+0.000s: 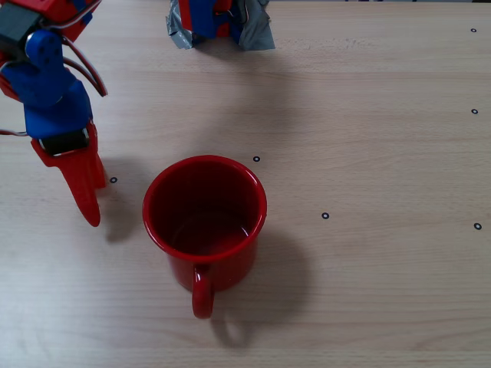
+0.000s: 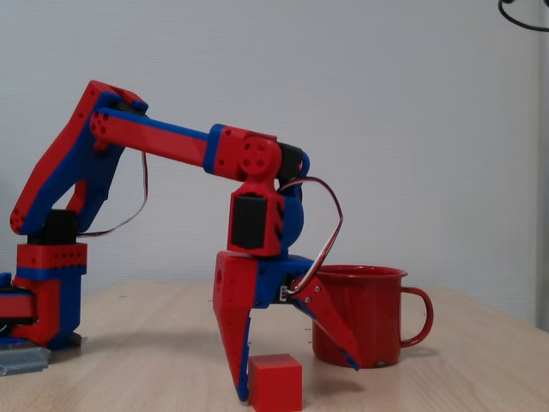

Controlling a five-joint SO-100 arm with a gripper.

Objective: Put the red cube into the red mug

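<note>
The large round red mug [image 1: 205, 222] looks like enamelled metal, glossy, with light glinting on its darker inner wall. The small red cube [image 2: 275, 383] is matt and smooth-faced. The red-and-blue gripper [image 2: 296, 378] appears to be hard matt plastic. The pale wooden table [image 1: 368, 153] shows fine grain with a dull sheen. Crinkled grey tape [image 1: 257, 31] at its far edge looks slightly shiny.
</note>
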